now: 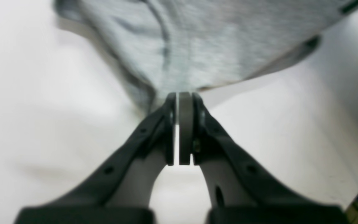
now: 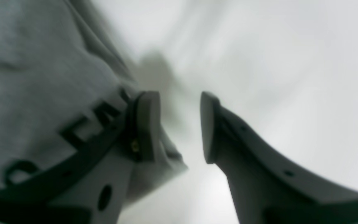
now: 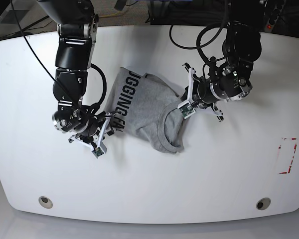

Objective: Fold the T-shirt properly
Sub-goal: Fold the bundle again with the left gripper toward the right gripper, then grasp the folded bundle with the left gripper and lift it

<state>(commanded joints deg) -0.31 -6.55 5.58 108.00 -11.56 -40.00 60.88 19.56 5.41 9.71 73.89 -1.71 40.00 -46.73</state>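
Table (image 3: 149,189): white, rounded, the largest item. It bears the cloth near its middle, slightly to the left; a red-marked patch (image 3: 287,155) sits at the right edge, well apart from the work.

T-shirt (image 3: 147,112): heather-grey, lying crumpled rather than spread flat, black lettering (image 3: 123,99) running along its left side. The collar opening faces near-right. One part is bunched and drawn up toward the right, because a pincer holds it there; the rest lies slack on the table. Judged: the fold is at an early stage, as the shirt is not yet laid out square.

Left arm (image 3: 236,55): on the right of the base view, reaching down from the far edge. Its left gripper (image 1: 180,96) has jaws pressed together on a bunch of grey cloth at the shirt's right edge; the wrist view shows fabric fanning out from the tips. The hold is probably meant to pull that edge outward and straighten the shirt.

Right arm (image 3: 72,64): on the left of the base view, coming down from the far left. Its right gripper (image 2: 180,124) stands spread, nothing between the jaws; one finger lies against the lettered edge of the cloth, the other over bare table. Judged: placed to take that edge.
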